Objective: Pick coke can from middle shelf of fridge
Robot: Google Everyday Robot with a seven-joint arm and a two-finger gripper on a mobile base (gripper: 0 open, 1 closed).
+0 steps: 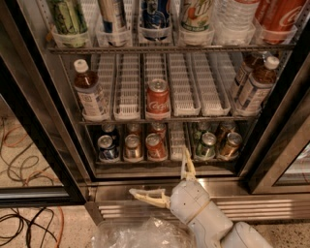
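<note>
The coke can (158, 98) is red with white script and a silver top. It stands upright at the front of a white lane tray on the middle shelf (193, 117) of the fridge (48, 131), near the centre. My gripper (163, 181) is low in front of the fridge's ribbed steel base, below and slightly right of the can and well apart from it. It is open and empty: one cream finger (145, 197) points left and the other finger (187, 164) points up, in front of the bottom rack.
Brown tea bottles stand at the left (89, 91) and right (255, 83) ends of the middle shelf. Several small cans (155, 145) crowd the bottom rack. Tall cans and bottles (155, 14) fill the top rack. Crumpled clear plastic (140, 235) and cables (19, 225) lie on the floor.
</note>
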